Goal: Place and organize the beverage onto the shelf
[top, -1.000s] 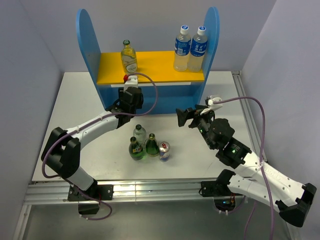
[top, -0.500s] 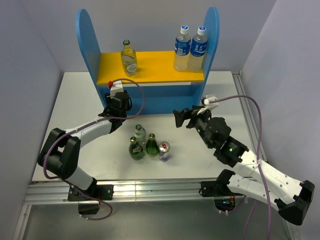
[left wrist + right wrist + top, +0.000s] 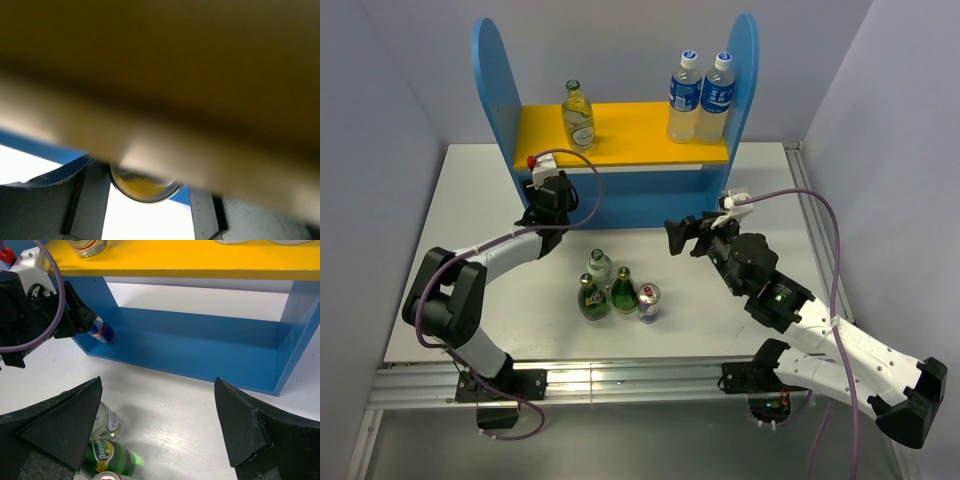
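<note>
script "perrier" on grn btl (image 3: 107, 456) label; blue-silver can (image 3: 103, 332) in l tool (image 3: 93, 324)

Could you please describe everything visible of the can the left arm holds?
The can is slim and metal-looking, blue and silver with a red mark. The left end effector is shut on it, hiding most of its body. It is at the left end of the shelf's lower level, under the yellow board. Whether it rests on anything is unclear.

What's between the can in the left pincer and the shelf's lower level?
Nothing visible. The left pincer holds the can at the left end of the shelf, at its blue lower level; no other item shows there.
</note>
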Controlling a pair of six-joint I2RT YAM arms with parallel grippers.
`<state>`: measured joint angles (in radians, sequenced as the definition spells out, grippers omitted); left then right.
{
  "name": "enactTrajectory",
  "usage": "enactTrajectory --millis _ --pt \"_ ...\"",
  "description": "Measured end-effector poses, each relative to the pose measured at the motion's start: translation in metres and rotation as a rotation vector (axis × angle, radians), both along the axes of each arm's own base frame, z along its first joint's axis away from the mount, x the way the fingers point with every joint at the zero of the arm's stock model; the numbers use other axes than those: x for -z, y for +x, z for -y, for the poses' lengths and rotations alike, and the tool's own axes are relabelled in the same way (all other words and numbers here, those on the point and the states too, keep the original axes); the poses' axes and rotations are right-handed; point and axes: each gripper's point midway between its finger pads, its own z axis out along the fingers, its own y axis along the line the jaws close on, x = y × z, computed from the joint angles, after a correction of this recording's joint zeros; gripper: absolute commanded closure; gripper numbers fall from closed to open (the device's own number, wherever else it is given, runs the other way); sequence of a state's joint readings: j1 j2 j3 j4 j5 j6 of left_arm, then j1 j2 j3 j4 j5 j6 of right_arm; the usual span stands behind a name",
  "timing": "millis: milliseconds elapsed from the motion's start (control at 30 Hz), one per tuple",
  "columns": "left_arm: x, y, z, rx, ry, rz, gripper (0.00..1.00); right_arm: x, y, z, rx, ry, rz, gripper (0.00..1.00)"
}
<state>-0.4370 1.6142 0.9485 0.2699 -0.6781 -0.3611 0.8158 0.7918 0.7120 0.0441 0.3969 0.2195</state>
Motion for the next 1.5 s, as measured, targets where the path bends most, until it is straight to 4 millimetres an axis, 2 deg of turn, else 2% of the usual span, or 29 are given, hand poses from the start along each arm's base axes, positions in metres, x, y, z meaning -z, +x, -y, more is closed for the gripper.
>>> enactTrajectory --millis 167,267,633,767,900,1133,1200,1333,1500 --pt "-0.001 0.003 0.000 -0.003 -0.004 0.010 0.21 0.000 0.000 -0.001 -0.003 0.000 -0.001 0.00" --pt "-0.001 0.004 -0.001 -0.007 -0.006 0.014 0.15 0.001 0.000 -0.002 -0.006 -0.002 -0.003 0.00" --pt "-0.003 0.007 -0.001 -0.010 -0.010 0.023 0.14 0.003 0.000 -0.004 -0.017 -0.006 -0.008 0.00" --pt "-0.012 0.002 -0.002 -0.001 -0.016 0.035 0.08 0.003 0.000 -0.004 -0.019 -0.005 -0.007 0.00" --pt "-0.023 -0.016 0.001 0.045 0.000 0.017 0.04 0.003 -0.001 -0.005 -0.022 -0.004 -0.007 0.00" --pt "-0.096 -0.042 0.039 0.166 -0.076 0.161 0.03 0.003 -0.002 -0.007 -0.037 0.006 -0.013 0.00" --pt "-0.107 -0.054 0.053 0.212 -0.086 0.176 0.03 0.002 -0.005 -0.009 -0.051 0.015 -0.015 0.00" --pt "-0.121 -0.087 0.085 0.325 -0.094 0.173 0.01 -0.002 -0.012 -0.010 -0.071 0.040 -0.016 0.00" --pt "-0.141 -0.151 0.131 0.559 -0.130 0.163 0.01 -0.001 -0.021 -0.001 -0.060 0.068 -0.017 0.00"
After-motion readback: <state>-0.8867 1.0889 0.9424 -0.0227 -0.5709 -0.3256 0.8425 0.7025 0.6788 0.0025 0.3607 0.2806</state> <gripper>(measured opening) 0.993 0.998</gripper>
